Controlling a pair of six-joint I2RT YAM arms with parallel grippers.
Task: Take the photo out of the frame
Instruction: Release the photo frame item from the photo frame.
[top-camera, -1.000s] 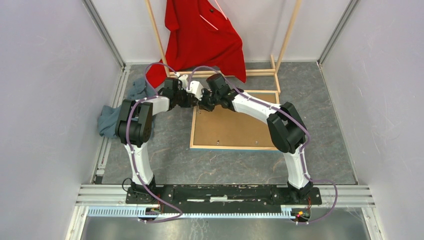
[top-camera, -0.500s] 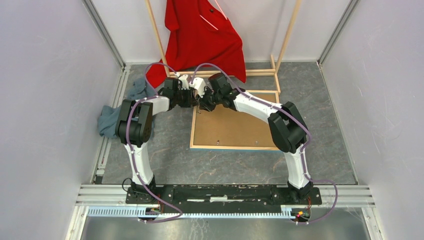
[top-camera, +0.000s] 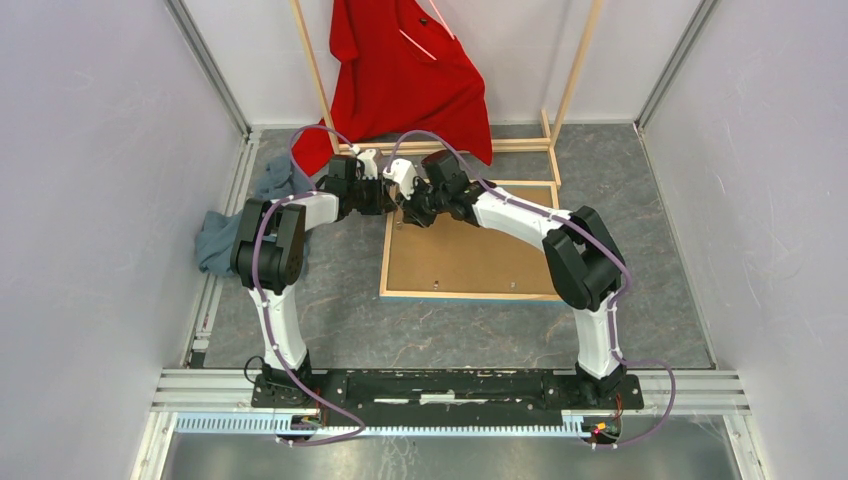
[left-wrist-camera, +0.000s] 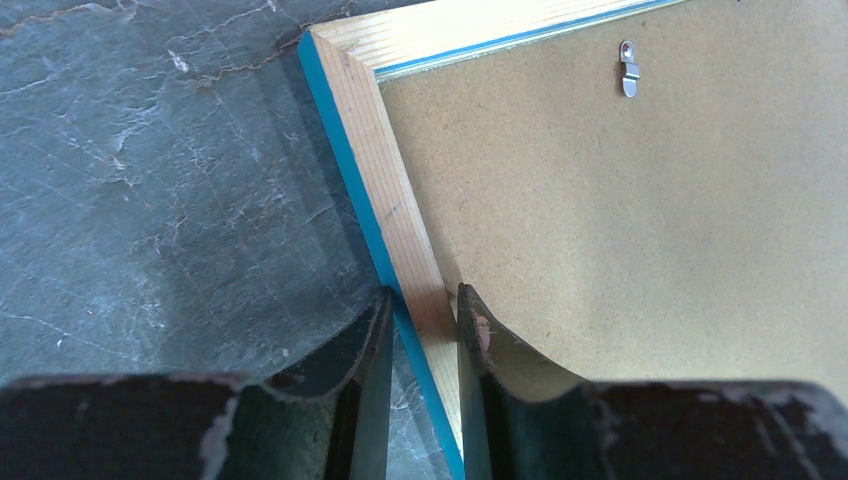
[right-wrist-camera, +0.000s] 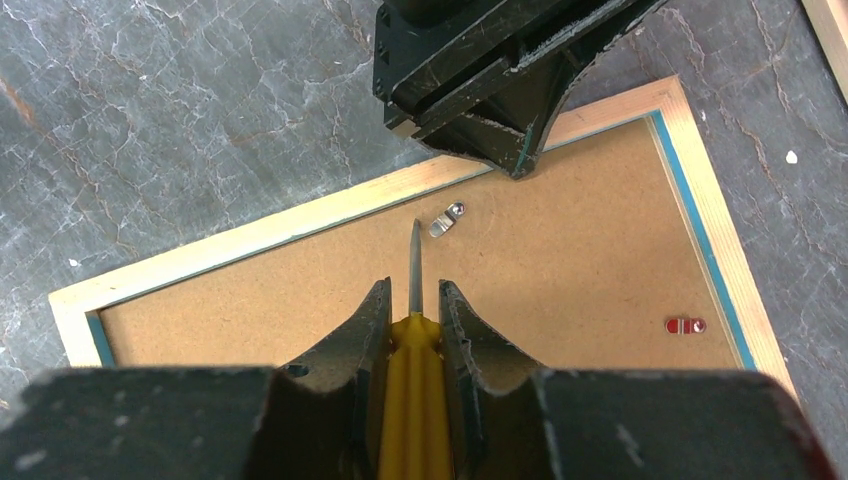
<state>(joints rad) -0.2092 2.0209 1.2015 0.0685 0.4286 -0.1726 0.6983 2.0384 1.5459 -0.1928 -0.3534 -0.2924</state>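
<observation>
I see both arms reaching forward, elbows bowed outward, left arm (top-camera: 270, 250) and right arm (top-camera: 578, 262) meeting wrist to wrist. The frame (top-camera: 470, 295) lies back-up beneath both tools, backing board (top-camera: 460, 255) showing. Left gripper (left-wrist-camera: 423, 300) pinches the frame's wooden rail near a corner. Right gripper (right-wrist-camera: 412, 290) clamps a yellow-handled screwdriver (right-wrist-camera: 413, 380), tip just short of a metal tab (right-wrist-camera: 447, 218) ahead.

Pale grainy wood frame (left-wrist-camera: 402, 215); matt brown fibreboard backing (left-wrist-camera: 650, 250)
</observation>
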